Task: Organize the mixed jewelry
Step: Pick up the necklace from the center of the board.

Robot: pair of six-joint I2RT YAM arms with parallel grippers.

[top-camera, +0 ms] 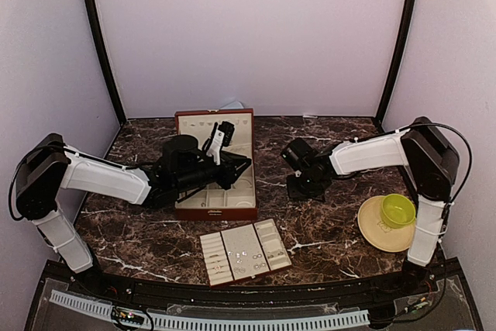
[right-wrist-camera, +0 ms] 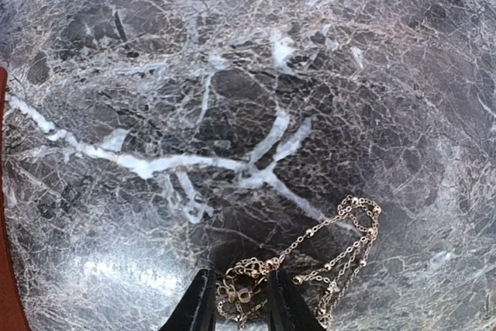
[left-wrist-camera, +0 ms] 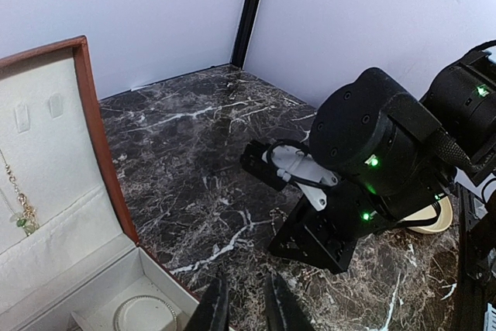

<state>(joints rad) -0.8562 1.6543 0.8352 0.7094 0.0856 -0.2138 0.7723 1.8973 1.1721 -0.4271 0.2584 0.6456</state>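
Right wrist view: right pincer [right-wrist-camera: 239, 300] nearly closed on a thin chain [right-wrist-camera: 325, 257] lying on the surface [right-wrist-camera: 232, 114]; links could slip free when lifted.

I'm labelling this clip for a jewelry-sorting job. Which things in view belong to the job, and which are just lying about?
Belongs to the job:
- thin gold chain necklace on the marble, between the right claw tips
- small shiny rings and earrings in the cream-lined tray
- open red-brown jewelry box

Just lying about:
- lime-green bowl
- tan round plate
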